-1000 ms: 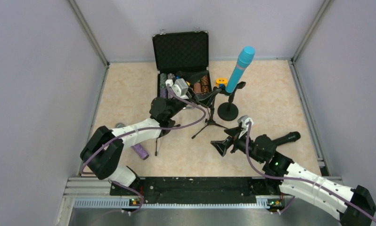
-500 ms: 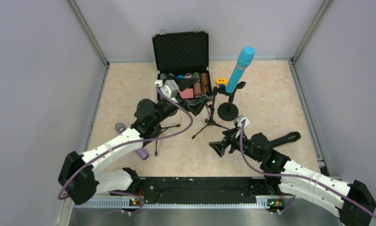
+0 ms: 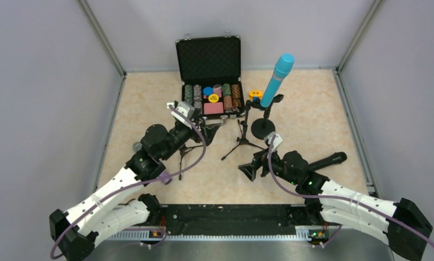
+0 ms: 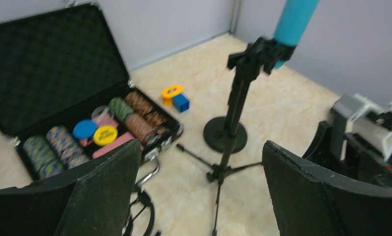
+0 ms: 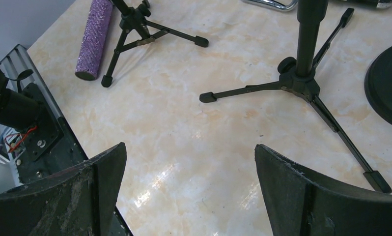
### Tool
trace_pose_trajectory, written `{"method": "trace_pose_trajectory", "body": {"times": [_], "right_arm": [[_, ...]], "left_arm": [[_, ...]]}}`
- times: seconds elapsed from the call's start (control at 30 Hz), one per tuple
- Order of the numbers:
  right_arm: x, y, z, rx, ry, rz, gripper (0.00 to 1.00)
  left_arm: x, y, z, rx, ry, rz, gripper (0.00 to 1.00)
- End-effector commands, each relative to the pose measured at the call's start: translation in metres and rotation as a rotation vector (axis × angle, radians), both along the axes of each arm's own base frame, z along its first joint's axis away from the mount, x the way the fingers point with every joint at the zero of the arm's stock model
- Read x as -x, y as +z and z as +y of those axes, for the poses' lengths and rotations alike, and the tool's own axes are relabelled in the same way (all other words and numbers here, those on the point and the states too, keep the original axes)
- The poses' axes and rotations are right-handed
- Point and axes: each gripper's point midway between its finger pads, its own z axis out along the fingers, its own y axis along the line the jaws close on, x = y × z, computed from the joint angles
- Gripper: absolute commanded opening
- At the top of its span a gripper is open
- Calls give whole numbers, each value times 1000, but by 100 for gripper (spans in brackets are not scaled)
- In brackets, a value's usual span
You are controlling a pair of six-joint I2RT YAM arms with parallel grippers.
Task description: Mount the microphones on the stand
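My two arms are built alike: white shells (image 3: 109, 191) over the long links and black housings at the joints. A purple cable (image 3: 202, 149) runs along each arm and loops free near the wrist, where a small pale grey camera block (image 3: 183, 110) sits. My left end effector (image 3: 210, 128) and right end effector (image 3: 250, 170) are matt black, each with two broad, wedge-shaped fingers (image 5: 282, 196) whose inner faces look rough and scuffed. Small green and orange lights (image 3: 314, 234) glow at my bases.
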Motion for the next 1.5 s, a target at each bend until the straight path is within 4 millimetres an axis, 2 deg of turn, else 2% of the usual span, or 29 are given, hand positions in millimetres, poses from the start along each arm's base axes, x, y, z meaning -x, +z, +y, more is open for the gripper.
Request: {"method": "trace_pose_trajectory", "body": {"times": [0.0,0.13,0.27,0.67,0.9,1.03,1.13,1.17,1.3,1.33,1.47], "right_arm": [[-9,38,13,-82,10,-42,99],[-12,33,15,-57,3,-24,99],[-13,31,15,-52,-3,-21,99],[-16,28,19,-48,-1,-19,99],[-17,25,21,-38,2,-8,99],[-18,24,20,-32,-6,-9,99],[-19,23,19,-31,-10,-8,99],[-19,23,19,-32,-10,-8,99],[-19,21,18,-23,-14,-6,99],[-19,21,18,-22,-15,-7,99],[-20,22,18,-24,-17,-12,99]], "left_arm": [[-10,-27,42,-165,205,107,97],[-14,-47,72,-298,344,204,97],[-17,-64,93,-391,454,289,98],[-13,-116,103,-588,438,470,99],[-26,-137,112,-663,486,508,97],[-37,-144,105,-687,479,512,83],[-45,-145,99,-679,476,504,65],[-46,-144,97,-675,472,502,56],[-50,-140,85,-642,432,493,3],[-50,-137,82,-628,420,489,0],[-52,-129,67,-544,386,496,0]]}}
